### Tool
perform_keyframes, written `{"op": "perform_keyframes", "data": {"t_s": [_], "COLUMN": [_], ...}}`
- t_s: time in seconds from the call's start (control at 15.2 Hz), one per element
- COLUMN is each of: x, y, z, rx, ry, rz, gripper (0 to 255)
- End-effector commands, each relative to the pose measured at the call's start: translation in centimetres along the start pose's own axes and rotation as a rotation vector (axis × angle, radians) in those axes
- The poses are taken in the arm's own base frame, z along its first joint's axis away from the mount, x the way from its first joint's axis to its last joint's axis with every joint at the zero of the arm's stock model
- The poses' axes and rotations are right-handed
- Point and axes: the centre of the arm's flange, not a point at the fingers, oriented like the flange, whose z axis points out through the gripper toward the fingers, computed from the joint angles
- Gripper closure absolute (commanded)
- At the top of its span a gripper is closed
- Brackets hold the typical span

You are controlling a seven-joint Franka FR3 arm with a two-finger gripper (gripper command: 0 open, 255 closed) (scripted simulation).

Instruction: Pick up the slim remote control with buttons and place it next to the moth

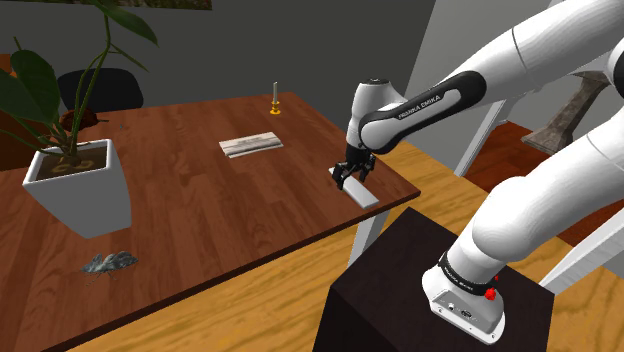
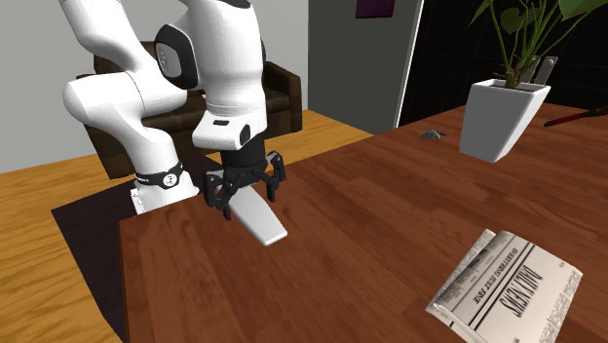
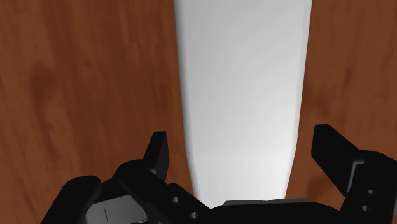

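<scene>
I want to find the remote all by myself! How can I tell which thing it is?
Look at the big brown wooden table, at the corner nearest the robot's stand. Right under the open black claw lies a slim, flat, plain white bar. The folded newspaper farther along has printed writing; this has none.

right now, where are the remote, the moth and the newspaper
remote [image 2: 263, 222]: second exterior view, middle of its pale top face
moth [image 1: 108, 262]: shoulder view, middle of its grey body
newspaper [image 2: 507, 287]: second exterior view, centre of the folded front page
</scene>
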Motion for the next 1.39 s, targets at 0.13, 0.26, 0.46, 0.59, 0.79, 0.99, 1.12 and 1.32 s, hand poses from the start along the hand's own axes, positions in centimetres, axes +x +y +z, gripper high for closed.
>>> {"op": "perform_keyframes", "data": {"t_s": [0.13, 0.26, 0.46, 0.59, 0.79, 0.99, 1.12, 1.32], "x": [0.0, 0.0, 0.0, 0.0, 0.0, 0.0, 0.0, 0.0], "y": [0.0, 0.0, 0.0, 0.0, 0.0, 0.0, 0.0, 0.0], "z": [0.0, 0.0, 0.0, 0.0, 0.0, -1.6, -2.6, -4.2], "rx": [0.000, 0.000, 0.000, 0.000, 0.000, 0.000, 0.000, 0.000], "ry": [0.000, 0.000, 0.000, 0.000, 0.000, 0.000, 0.000, 0.000], "rz": [0.000, 0.000, 0.000, 0.000, 0.000, 0.000, 0.000, 0.000], "gripper": [0, 255, 255, 255, 255, 255, 255, 255]}}
